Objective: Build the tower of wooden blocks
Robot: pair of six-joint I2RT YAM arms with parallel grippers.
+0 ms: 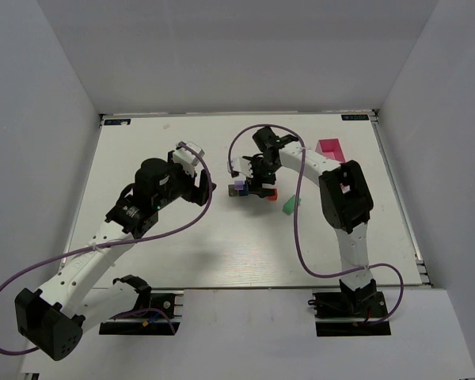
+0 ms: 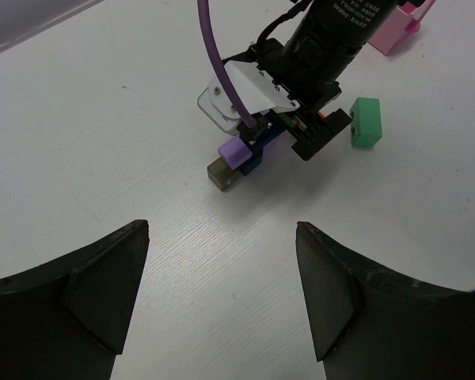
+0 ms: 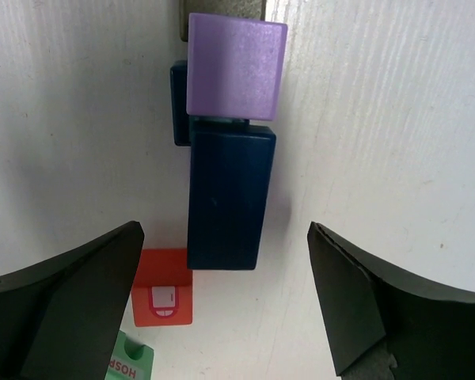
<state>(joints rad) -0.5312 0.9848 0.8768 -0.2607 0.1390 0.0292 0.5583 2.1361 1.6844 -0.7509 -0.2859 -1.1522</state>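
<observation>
Block tower (image 1: 241, 188): centre of table (image 1: 182, 245), a low cluster with purple block (image 3: 236, 67) lying on blue blocks (image 3: 228, 198) and grey block (image 2: 223, 174) touching at one end; red block (image 3: 163, 297) just beside, green block (image 2: 366, 123) near but apart. Right gripper (image 3: 222, 237): directly above the cluster, jaws wide, gripping nothing. Left gripper (image 2: 222, 237): jaws wide and empty, facing the cluster from nearby; pink tray (image 1: 331, 148) at far right.

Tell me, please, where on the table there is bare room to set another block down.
Bare: the table's far-left quarter beyond the left arm, and the near-centre strip this side of the wood block tower. Crowded: around the tower itself, where the open right gripper hangs over it, the green block beside it, the pink tray behind, to the right.
</observation>
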